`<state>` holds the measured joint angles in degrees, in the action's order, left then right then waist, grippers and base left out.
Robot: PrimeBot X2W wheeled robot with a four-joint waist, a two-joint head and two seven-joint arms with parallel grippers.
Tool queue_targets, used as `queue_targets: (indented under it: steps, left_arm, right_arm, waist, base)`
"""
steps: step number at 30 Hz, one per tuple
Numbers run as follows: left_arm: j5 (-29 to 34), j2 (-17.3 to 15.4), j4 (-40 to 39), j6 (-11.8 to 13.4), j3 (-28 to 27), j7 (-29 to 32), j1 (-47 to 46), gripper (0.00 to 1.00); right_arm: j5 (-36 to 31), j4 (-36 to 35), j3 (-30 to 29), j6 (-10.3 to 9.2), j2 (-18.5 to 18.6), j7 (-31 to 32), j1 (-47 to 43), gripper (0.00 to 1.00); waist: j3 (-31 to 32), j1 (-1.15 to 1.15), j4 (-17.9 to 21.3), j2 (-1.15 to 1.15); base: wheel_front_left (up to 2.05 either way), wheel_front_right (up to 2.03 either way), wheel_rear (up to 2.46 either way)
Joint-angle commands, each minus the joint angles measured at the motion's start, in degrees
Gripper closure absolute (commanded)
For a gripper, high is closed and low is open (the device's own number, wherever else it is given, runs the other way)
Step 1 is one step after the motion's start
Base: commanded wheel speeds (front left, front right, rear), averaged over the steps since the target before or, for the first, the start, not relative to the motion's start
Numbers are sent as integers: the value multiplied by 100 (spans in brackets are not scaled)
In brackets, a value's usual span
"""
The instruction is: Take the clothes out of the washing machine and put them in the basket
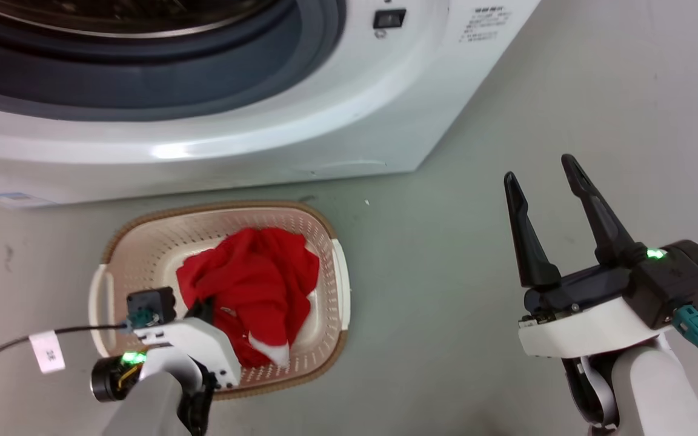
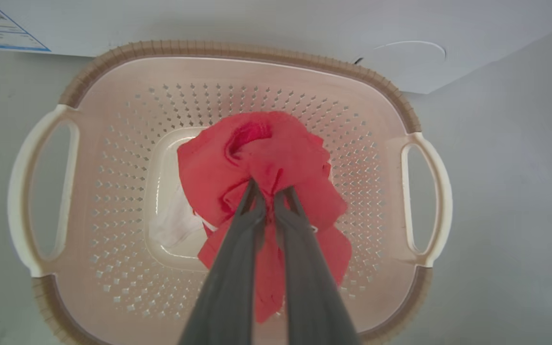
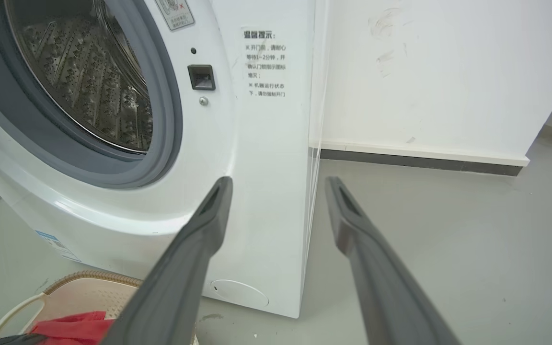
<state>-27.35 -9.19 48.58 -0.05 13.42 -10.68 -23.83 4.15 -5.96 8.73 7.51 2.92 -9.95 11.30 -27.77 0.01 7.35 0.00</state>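
left gripper [image 2: 269,188] over the basket [image 2: 237,48], fingers pinching the clothes [image 2: 266,143], which sit bunched in the basket's middle. white patch [image 2: 175,227] under them: fabric or label, can't tell. washing machine [image 1: 276,139] just behind the basket. right gripper [image 1: 540,166] well to the basket's right, above the floor [image 1: 446,242], fingers spread wide.

The left gripper [image 2: 269,190] has its two dark fingers pinched together on the bunched red clothes [image 2: 266,143], in the middle of the cream perforated basket [image 2: 127,143]. Just beyond the basket's brown far rim is the washing machine [image 2: 257,19], its white base on the grey floor [image 2: 520,201].
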Motion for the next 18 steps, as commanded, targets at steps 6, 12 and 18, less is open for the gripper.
queue_targets:
  steps: [6, 12, 18]
  left_arm:
    - [-130, -135, 1055, -107, -142, -121, -768, 100]
    - [-219, -236, 1788, -146, -216, -191, -1166, 100]
    - [-355, -244, 2247, -195, -293, -188, -1306, 100]
  right_arm:
    - [80, 49, 115, -4, -8, -154, 325, 0]
    - [117, 112, 183, -4, -8, -249, 480, 0]
    - [154, 208, 244, -4, -8, -327, 592, 0]
  waist:
    - [-825, -1, 403, 0]
    - [-1182, -1, 528, 0]
    - [-1345, -1, 593, 0]
  base:
    - [0, 0, 0]
    - [0, 0, 0]
    - [0, 0, 0]
